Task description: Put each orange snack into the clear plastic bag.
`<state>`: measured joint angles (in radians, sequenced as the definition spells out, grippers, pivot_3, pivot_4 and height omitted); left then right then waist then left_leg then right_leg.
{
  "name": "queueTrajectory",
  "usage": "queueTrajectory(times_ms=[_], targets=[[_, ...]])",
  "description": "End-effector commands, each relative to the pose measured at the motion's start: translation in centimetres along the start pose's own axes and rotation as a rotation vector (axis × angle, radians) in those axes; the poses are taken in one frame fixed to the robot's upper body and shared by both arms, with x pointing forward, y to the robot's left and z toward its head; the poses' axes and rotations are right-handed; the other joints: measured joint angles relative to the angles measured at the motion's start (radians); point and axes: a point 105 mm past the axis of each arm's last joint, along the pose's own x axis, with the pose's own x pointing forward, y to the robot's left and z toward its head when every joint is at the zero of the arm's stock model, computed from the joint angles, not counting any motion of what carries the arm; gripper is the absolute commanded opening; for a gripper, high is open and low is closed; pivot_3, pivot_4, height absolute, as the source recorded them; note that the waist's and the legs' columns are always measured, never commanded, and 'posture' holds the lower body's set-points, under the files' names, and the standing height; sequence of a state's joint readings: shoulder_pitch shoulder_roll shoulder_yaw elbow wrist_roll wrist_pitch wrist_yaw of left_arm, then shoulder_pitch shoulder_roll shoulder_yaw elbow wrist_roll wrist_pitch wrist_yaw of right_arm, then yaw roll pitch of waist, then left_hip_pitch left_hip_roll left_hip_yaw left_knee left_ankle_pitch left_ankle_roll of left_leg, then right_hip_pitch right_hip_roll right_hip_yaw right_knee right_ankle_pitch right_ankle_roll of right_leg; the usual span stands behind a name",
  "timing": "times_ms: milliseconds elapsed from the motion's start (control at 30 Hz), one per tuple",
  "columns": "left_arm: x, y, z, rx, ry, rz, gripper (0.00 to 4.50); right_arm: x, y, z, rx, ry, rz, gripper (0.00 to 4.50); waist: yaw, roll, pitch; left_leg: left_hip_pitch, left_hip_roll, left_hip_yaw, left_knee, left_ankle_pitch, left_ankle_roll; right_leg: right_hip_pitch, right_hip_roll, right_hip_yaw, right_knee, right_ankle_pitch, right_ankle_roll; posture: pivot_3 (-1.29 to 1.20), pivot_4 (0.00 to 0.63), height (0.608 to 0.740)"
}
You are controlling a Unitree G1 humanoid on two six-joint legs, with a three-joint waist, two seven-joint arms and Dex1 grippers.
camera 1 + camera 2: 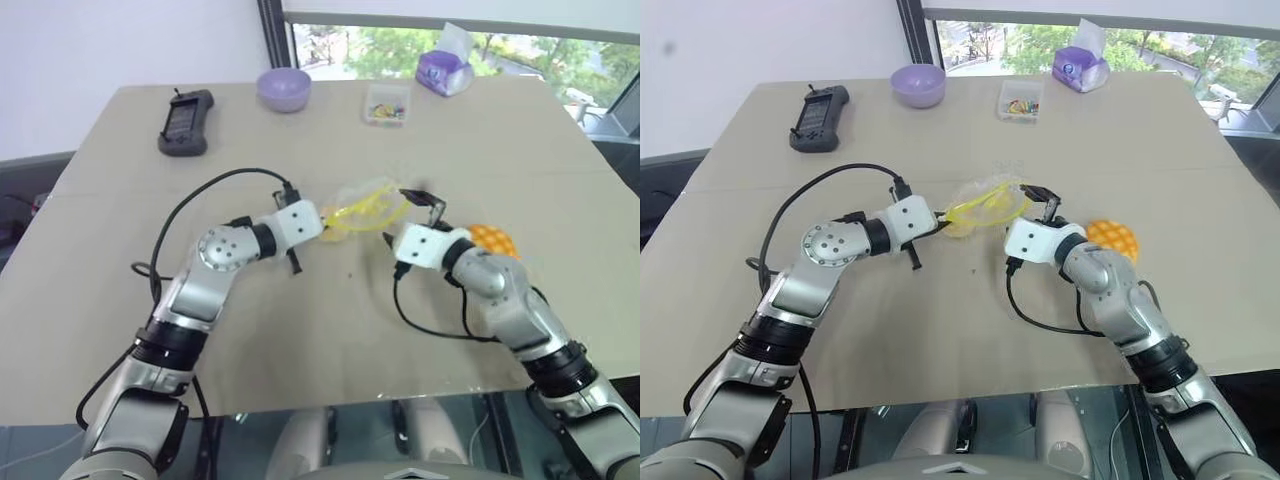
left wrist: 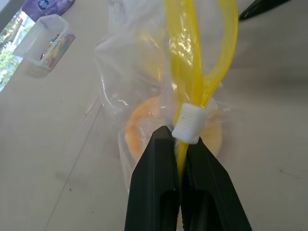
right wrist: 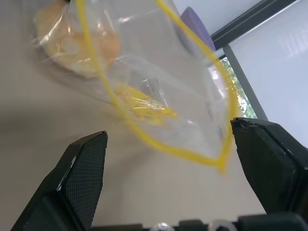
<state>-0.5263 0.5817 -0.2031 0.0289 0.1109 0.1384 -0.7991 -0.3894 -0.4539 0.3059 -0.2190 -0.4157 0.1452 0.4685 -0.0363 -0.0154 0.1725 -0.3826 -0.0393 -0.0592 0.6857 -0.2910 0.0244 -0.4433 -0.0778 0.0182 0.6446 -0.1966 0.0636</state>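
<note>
Head view: 2 orange snacks (image 1: pixel 1112 238), 1 bag (image 1: pixel 988 208)

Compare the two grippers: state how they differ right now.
The left gripper is shut on the bag's yellow seal strip; the right gripper stands wide open, holding nothing. The left touches the bag; the right sits just short of its open mouth. Both have black fingers and face the bag.
</note>
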Motion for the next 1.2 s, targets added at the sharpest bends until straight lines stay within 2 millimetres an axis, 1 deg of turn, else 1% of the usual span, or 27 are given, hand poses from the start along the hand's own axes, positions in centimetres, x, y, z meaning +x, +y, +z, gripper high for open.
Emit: queueTrajectory(times_ms=[33,100,133,167,233,267,333,433,567,667,733,800,833,900,933,1000,1067,1133,1200], targets=[[-0.4,1.3,0.6,-0.009,-0.023,0.043,0.00,-2.2,-2.7,0.4,0.189,-0.014,-0.101,4.48,0.001,0.000,0.000,0.000,0.000,0.000,0.000,0.000,0.001,0.000,0.000,0.000,0.000,0.000,0.000,0.00,0.150,0.740],[-0.4,1.4,0.5,-0.020,-0.027,0.043,0.00,-3.7,-3.6,-1.0,0.268,0.041,-0.168,4.48,0.004,0.000,0.000,0.000,0.000,0.000,0.000,-0.001,0.001,0.000,0.000,0.000,0.000,0.000,0.000,0.00,0.150,0.740],[-0.4,1.4,0.5,-0.023,-0.029,0.043,0.00,-4.2,-3.8,-1.4,0.291,0.061,-0.186,4.48,0.005,0.000,0.000,0.000,0.000,0.000,0.000,-0.001,0.001,0.000,0.000,0.000,0.000,0.000,0.000,0.00,0.150,0.740],[-0.5,1.5,0.5,-0.024,-0.030,0.043,0.00,-5.1,-3.9,-2.3,0.327,0.099,-0.215,4.48,0.006,0.000,0.000,0.000,0.000,0.000,0.000,-0.001,0.001,0.000,0.000,0.000,0.000,0.000,0.000,0.00,0.150,0.740],[-0.6,1.8,0.4,-0.020,-0.031,0.043,0.00,-7.2,-3.5,-4.5,0.432,0.193,-0.249,4.48,0.010,0.000,0.000,0.000,0.000,0.000,0.000,-0.001,0.001,0.000,0.000,0.000,0.000,0.000,0.000,0.00,0.150,0.740],[-0.6,1.9,0.3,-0.019,-0.030,0.044,0.00,-8.1,-3.2,-5.2,0.468,0.230,-0.253,4.48,0.013,0.000,0.000,0.000,0.000,-0.001,0.000,-0.001,0.001,0.000,0.000,0.000,0.000,0.000,0.000,0.00,0.150,0.740],[-0.7,2.2,0.2,-0.017,-0.029,0.044,0.00,-9.2,-2.8,-6.1,0.527,0.281,-0.281,4.48,0.020,0.000,0.000,0.000,0.000,0.000,0.000,-0.001,0.001,0.000,0.000,0.000,0.000,0.000,0.000,0.00,0.150,0.740],[-0.7,2.4,0.2,-0.014,-0.031,0.044,0.00,-10.5,-2.3,-7.7,0.640,0.366,-0.347,4.48,0.017,0.000,0.000,0.001,0.000,0.001,0.000,-0.001,0.002,0.000,0.000,0.001,0.001,0.000,0.000,0.00,0.150,0.740],[-0.7,2.3,0.4,-0.019,-0.043,0.032,0.00,-10.9,-0.6,-9.0,0.787,0.425,-0.364,4.48,0.021,0.000,0.000,0.002,0.000,0.000,0.000,-0.001,0.003,0.001,0.000,0.000,0.001,0.000,0.000,0.00,0.150,0.740],[-0.6,2.2,0.4,-0.020,-0.044,0.027,0.00,-10.5,1.4,-9.8,0.858,0.459,-0.316,4.48,0.021,0.000,0.000,0.002,0.000,0.000,0.000,-0.001,0.002,0.002,0.000,0.000,0.001,0.000,0.000,0.00,0.150,0.740],[-0.6,2.2,0.4,-0.018,-0.045,0.025,0.00,-10.1,2.2,-10.2,0.882,0.473,-0.297,4.48,0.021,0.000,0.000,0.003,0.000,0.000,0.000,-0.001,0.002,0.002,0.000,0.001,0.001,0.000,0.000,0.00,0.150,0.740],[-0.5,2.2,0.5,-0.016,-0.047,0.024,0.00,-10.1,2.5,-10.7,0.884,0.492,-0.302,3.90,0.021,-0.001,-0.001,0.004,0.000,0.000,0.000,-0.001,0.003,0.004,0.000,0.000,0.000,0.000,0.000,0.00,0.150,0.740],[-0.5,2.2,0.6,-0.015,-0.047,0.025,0.00,-10.1,2.5,-10.9,0.883,0.495,-0.306,3.68,0.021,-0.001,-0.001,0.004,0.000,0.000,0.000,-0.002,0.003,0.004,0.000,0.000,0.000,0.000,0.000,0.00,0.150,0.740],[-0.5,2.2,0.6,-0.015,-0.047,0.025,0.00,-10.1,2.0,-10.9,0.876,0.483,-0.320,2.79,0.021,-0.002,-0.002,0.005,0.000,-0.001,0.000,-0.002,0.003,0.005,0.000,0.000,0.000,0.000,0.000,0.00,0.150,0.740],[-0.5,2.2,0.6,-0.015,-0.046,0.025,0.00,-10.1,1.4,-10.8,0.857,0.469,-0.331,2.30,0.021,-0.002,-0.002,0.005,0.000,-0.001,0.000,-0.002,0.003,0.005,0.000,-0.001,0.000,0.000,0.000,0.00,0.150,0.740],[-0.5,2.2,0.6,-0.016,-0.044,0.026,0.00,-10.2,0.4,-10.4,0.825,0.439,-0.347,1.68,0.021,-0.002,-0.002,0.005,0.000,-0.001,0.000,-0.002,0.003,0.005,0.000,0.000,0.000,0.000,0.000,0.00,0.150,0.740],[-0.4,2.2,0.6,-0.016,-0.043,0.027,0.00,-10.0,-0.7,-9.4,0.794,0.377,-0.341,1.68,0.021,-0.002,-0.002,0.005,0.000,-0.001,0.000,-0.001,0.003,0.005,0.000,0.000,0.000,0.000,0.000,0.00,0.150,0.740],[-0.3,2.2,0.6,-0.016,-0.038,0.032,0.00,-9.4,-1.4,-6.2,0.798,0.230,-0.256,1.68,0.020,-0.001,-0.001,0.004,0.000,-0.001,0.000,-0.001,0.003,0.005,0.000,0.000,0.000,0.000,0.000,0.00,0.150,0.740],[-0.2,2.3,0.7,-0.007,-0.034,0.035,0.00,-9.0,-1.3,-2.9,0.822,0.099,-0.150,1.68,0.020,-0.001,-0.001,0.004,0.000,-0.001,0.000,-0.002,0.003,0.004,0.000,0.000,0.000,0.000,0.000,0.00,0.150,0.740]])
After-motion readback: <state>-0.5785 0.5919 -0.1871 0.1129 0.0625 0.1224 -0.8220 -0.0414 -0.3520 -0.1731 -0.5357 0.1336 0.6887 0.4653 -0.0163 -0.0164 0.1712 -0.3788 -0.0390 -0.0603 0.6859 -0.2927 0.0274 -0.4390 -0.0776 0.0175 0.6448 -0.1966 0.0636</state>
